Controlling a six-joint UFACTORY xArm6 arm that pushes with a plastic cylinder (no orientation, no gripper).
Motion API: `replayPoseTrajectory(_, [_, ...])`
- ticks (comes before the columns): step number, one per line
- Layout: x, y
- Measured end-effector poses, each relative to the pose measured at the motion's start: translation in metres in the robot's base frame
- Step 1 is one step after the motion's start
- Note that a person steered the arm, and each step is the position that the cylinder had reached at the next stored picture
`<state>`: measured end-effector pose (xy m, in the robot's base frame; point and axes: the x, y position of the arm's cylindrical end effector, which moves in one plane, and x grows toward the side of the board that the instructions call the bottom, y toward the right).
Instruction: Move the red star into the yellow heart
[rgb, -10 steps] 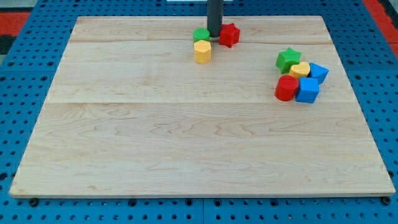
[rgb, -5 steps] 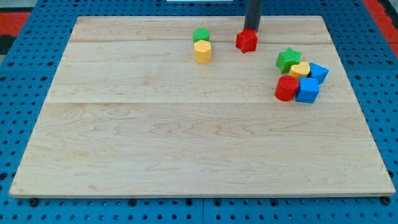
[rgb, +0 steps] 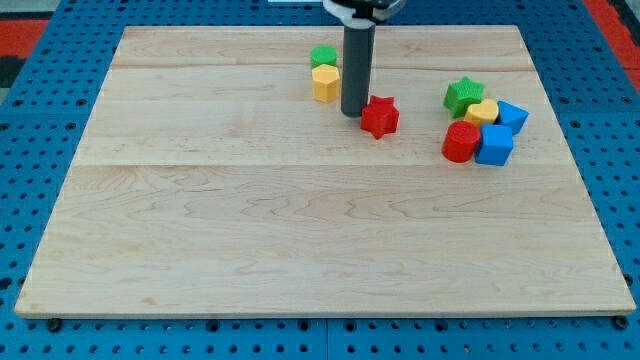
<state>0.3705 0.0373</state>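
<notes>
The tabletop is pale wood with visible grain and plank seams, its finish smooth and matt. Around its edges lies a blue perforated surface that looks like hard plastic or painted metal. The red star and yellow heart look like matt moulded plastic. The rod ending in my tip is dark grey, smooth and dull.

The arm's dark rod stands upright, coming down from the view's top edge. Its tip rests at table height just to the view's left of the red star, close against that block's upper-left side, seemingly touching it.
</notes>
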Motion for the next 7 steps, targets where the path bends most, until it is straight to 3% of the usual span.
replayPoseTrajectory(7, [0.006,0.083])
